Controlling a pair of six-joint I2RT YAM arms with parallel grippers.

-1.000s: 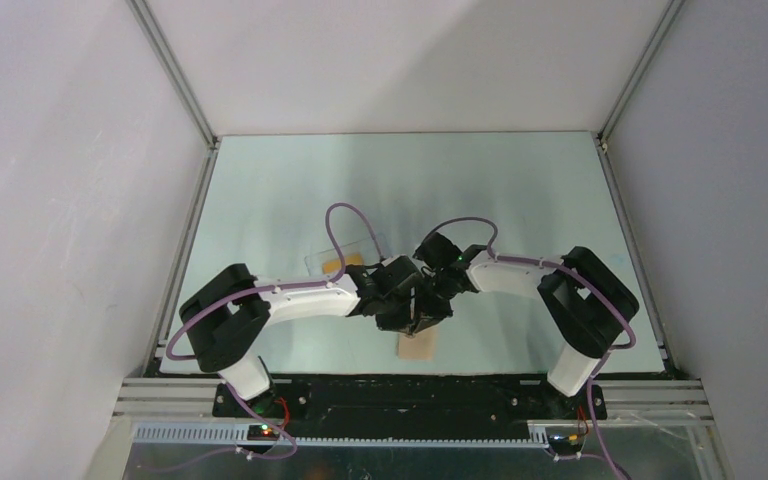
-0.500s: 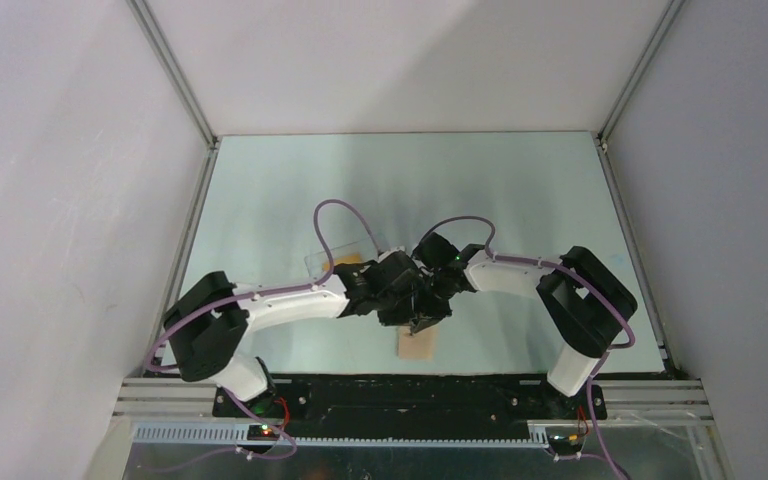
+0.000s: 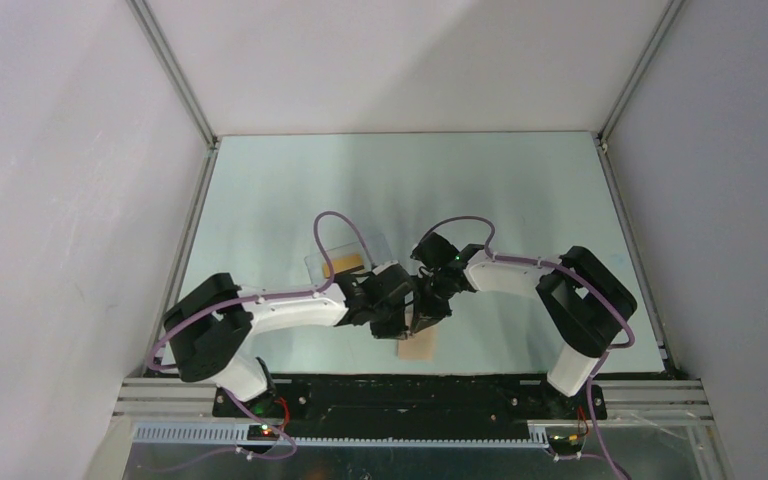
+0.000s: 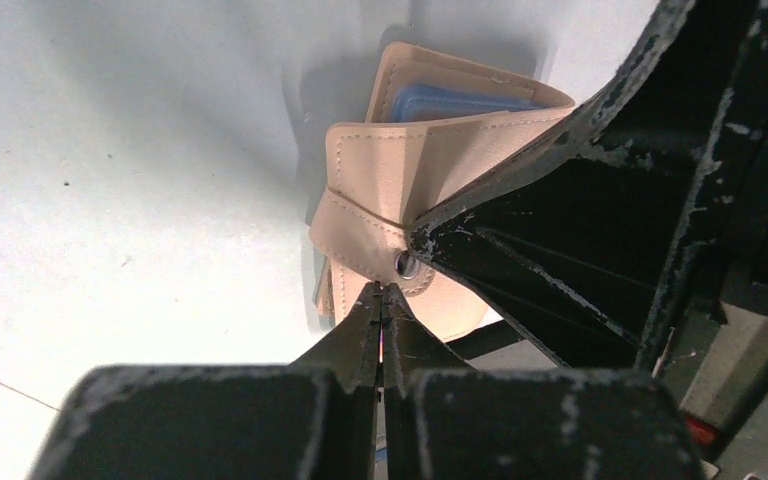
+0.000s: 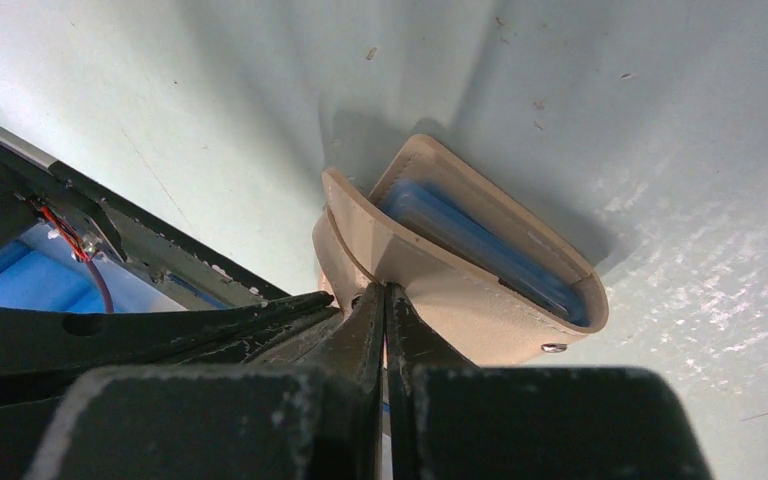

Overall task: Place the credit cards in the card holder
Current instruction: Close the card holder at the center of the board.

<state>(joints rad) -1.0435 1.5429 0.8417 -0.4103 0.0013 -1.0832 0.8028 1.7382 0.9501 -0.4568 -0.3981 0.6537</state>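
Status: card holder (image 3: 418, 347) is located at the near edge of the table (image 3: 520, 200), roughly centred between the two arm bases. In both wrist views it is seen still shut: the strap tab is snapped down over the front cover, the blue pockets (image 5: 480, 250) show only at the open end, and the snap (image 4: 405, 265) on the strap tab is turned toward the left camera.

The left gripper (image 4: 381, 293) and right gripper (image 5: 386, 292) are set against that cover from opposite sides, close beside each other. Both sets of jaws are pressed fully together, with the tips placed at the cover edge by the tab. Whether leather is nipped between them cannot be told, as the edge is hidden behind the fingers.

Judged purpose: the strap tab is being worked at to unsnap it and open the holder.

The credit cards (image 3: 348, 262) are held by neither claw. Orange is seen inside the clear box (image 3: 372, 244), beyond the left wrist and apart from the holder; the count cannot be made out. No card is seen in the pockets, so insertion is judged not yet started.
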